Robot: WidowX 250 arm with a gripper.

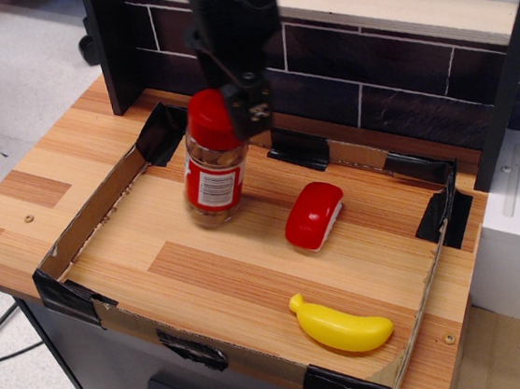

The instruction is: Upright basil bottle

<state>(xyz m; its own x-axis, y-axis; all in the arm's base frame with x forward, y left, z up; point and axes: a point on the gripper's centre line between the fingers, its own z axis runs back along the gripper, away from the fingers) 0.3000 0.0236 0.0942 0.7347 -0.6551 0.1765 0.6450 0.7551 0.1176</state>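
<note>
Only one view here, the observation.image cam, looking down at an angle on the wooden table [41, 172].

In it, the black robot gripper [231, 104] came down from the top of frame and was clamped on the red screw cap [212, 120] of the basil bottle [213, 162], a clear plastic cylindrical spice jar w/ red-and-white label and brownish contents. One black finger [252, 111] showed on the cap's right side; the other was hidden behind the cap. The bottle stood about vertical, cap up, in the back-left part of the shallow cardboard tray w/ black-taped corners [77, 236]. Its base was at or just above the tray floor; contact couldn't be told from this angle.

Near the bottle's right lay a red-and-white rounded block [314, 215], apart from it. A yellow plastic banana [343, 326] sat well apart, toward the front-right wall. Dark brick-pattern backboard [369, 79] behind the tray.

Handling, as a judgement: the jar looked light and stiff, and the smooth plastic body prob. slippery. The cap seemed the better hold, being narrower and likely ridged. Loose contents may shift and a tall narrow shape tips easily, so the base should sit flat before letting go. Task looked nearly done; release remained.
</note>
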